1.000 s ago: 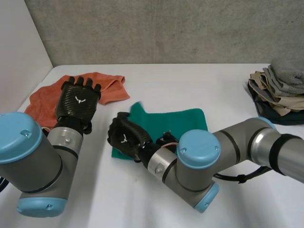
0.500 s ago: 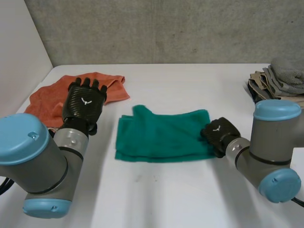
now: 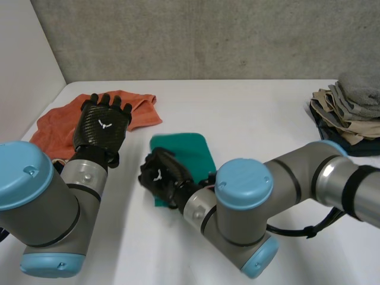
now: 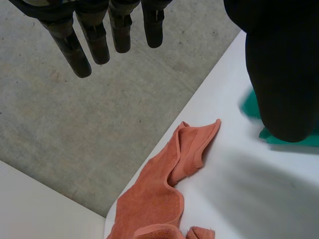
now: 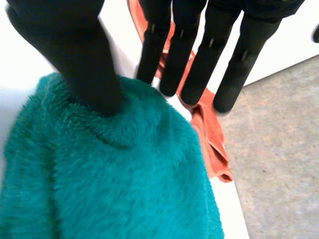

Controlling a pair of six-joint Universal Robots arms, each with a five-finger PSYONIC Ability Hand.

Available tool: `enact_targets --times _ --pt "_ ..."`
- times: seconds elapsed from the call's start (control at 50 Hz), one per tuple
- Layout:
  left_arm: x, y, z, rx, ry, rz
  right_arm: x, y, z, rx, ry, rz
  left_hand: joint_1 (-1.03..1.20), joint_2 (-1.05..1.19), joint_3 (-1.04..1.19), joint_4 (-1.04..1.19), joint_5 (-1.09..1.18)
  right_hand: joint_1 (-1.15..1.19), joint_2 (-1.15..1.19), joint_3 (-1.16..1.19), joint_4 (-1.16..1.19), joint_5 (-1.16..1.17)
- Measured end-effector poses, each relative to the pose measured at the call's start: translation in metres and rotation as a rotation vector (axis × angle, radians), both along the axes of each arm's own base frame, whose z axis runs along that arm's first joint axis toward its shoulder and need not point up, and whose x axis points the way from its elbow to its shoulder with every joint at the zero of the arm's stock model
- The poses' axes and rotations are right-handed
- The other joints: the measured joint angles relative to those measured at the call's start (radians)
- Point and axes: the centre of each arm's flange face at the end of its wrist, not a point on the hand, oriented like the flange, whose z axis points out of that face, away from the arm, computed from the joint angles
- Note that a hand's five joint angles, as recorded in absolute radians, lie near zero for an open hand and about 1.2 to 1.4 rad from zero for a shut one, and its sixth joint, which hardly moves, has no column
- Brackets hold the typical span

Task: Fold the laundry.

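The right hand [image 3: 159, 175] has folded the green towel [image 3: 190, 148] in half, thumb and straight fingers [image 5: 194, 59] pinching its soft, limp edge, best gripped at corners, while the left hand [image 3: 102, 124] hovers beside it, fingers spread.

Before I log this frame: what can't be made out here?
1. Head view: the right hand and its arm hide the near edge of the green towel.
2. Head view: the frame edge cuts off the clothes pile.
3. Left wrist view: the thumb of the left hand covers most of the green towel.
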Motion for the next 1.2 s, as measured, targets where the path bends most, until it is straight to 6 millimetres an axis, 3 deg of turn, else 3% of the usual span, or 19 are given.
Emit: enact_targets --times 0.02,0.04,0.06,0.08,0.1,0.22,0.24,0.32,0.48,0.5,0.56,0.72,0.92,1.04,1.16,1.2 --pt "0.000 0.000 0.000 0.000 0.000 0.000 0.000 0.000 0.000 0.000 0.000 0.000 0.000 0.000 0.000 0.000 0.000 0.000 0.000 0.000 0.000 0.000" --pt "-0.001 0.000 0.001 -0.002 0.004 -0.001 0.000 0.002 -0.001 0.018 -0.005 0.000 0.000 0.000 0.000 0.000 0.000 -0.219 -0.245 -0.241 -0.240 -0.229" --pt "-0.001 0.000 0.001 -0.003 0.006 -0.002 -0.001 0.001 -0.001 0.029 -0.011 -0.006 0.000 0.000 0.000 0.000 0.000 -0.278 -0.304 -0.299 -0.298 -0.312" --pt "-0.002 -0.001 0.004 -0.008 0.015 -0.004 -0.003 -0.002 0.003 0.061 -0.034 -0.029 0.000 0.000 0.000 0.000 0.000 -0.571 -0.603 -0.596 -0.595 -0.605" --pt "-0.003 -0.002 0.006 -0.013 0.022 -0.006 -0.007 -0.008 0.009 0.092 -0.064 -0.058 0.000 0.000 0.000 0.000 0.000 -0.618 -0.651 -0.647 -0.646 -0.652" --pt "-0.016 -0.006 0.024 -0.051 0.105 -0.037 -0.038 -0.049 0.060 0.283 -0.298 -0.231 0.000 0.000 0.000 0.000 0.000 -0.666 -0.712 -0.722 -0.718 -0.710" --pt "-0.024 -0.006 0.030 -0.059 0.144 -0.058 -0.051 -0.060 0.076 0.356 -0.378 -0.278 0.000 0.000 0.000 0.000 0.000 -0.666 -0.712 -0.722 -0.718 -0.710" --pt "-0.043 -0.005 0.034 -0.041 0.215 -0.111 -0.072 -0.075 0.094 0.499 -0.485 -0.356 0.000 0.000 0.000 0.000 0.000 -0.666 -0.712 -0.722 -0.718 -0.710" --pt "-0.081 0.001 0.002 0.161 0.272 -0.194 -0.080 -0.092 0.082 0.666 -0.456 -0.457 0.000 0.000 0.000 0.000 0.000 -0.666 -0.712 -0.721 -0.718 -0.710" --pt "-0.085 0.002 -0.007 0.217 0.277 -0.194 -0.079 -0.100 0.068 0.723 -0.413 -0.494 0.000 0.000 0.000 0.000 0.000 -0.666 -0.712 -0.722 -0.718 -0.710" --pt "-0.088 0.002 -0.025 0.321 0.280 -0.179 -0.076 -0.108 0.050 0.786 -0.372 -0.531 0.000 0.000 0.000 0.000 0.000 -0.665 -0.712 -0.721 -0.718 -0.710" --pt "-0.078 -0.004 -0.065 0.482 0.177 -0.082 -0.067 -0.116 0.012 0.897 -0.291 -0.557 0.000 0.000 0.000 0.000 0.000 -0.665 -0.712 -0.722 -0.718 -0.710" --pt "-0.053 -0.018 -0.074 0.447 -0.034 0.036 -0.056 -0.116 -0.012 0.892 -0.179 -0.538 0.000 0.000 0.000 0.000 0.000 -0.665 -0.712 -0.722 -0.718 -0.710" --pt "-0.053 -0.018 -0.070 0.427 -0.065 0.034 -0.057 -0.120 -0.005 0.801 -0.138 -0.562 0.000 0.000 0.000 0.000 0.000 -0.665 -0.712 -0.721 -0.718 -0.710" --pt "-0.061 -0.009 -0.044 0.371 -0.025 -0.012 -0.061 -0.117 0.039 0.681 -0.184 -0.553 0.000 0.000 0.000 0.000 0.000 -0.665 -0.712 -0.722 -0.718 -0.710" --pt "-0.064 -0.005 -0.027 0.337 0.006 -0.039 -0.064 -0.113 0.055 0.634 -0.221 -0.538 0.000 0.000 0.000 0.000 0.000 -0.665 -0.712 -0.721 -0.718 -0.710"
